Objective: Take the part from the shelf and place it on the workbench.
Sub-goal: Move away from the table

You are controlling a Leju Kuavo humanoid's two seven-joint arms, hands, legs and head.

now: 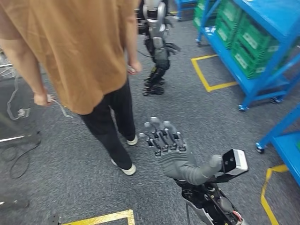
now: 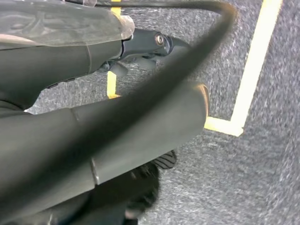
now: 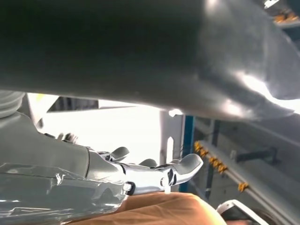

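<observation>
Part: cannot tell which; likely in green bins on the blue shelf, far right.
Right hand: raised, fingers spread, holding nothing.
Left hand: state unreadable.
Person: close ahead-left.
Advice: turn right towards the shelf, giving the person room.

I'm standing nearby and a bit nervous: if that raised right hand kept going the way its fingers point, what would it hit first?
Probably the person in the brown shirt: the right hand points its spread fingers towards their legs. Depth is unclear, so it might pass just beside them.
</observation>
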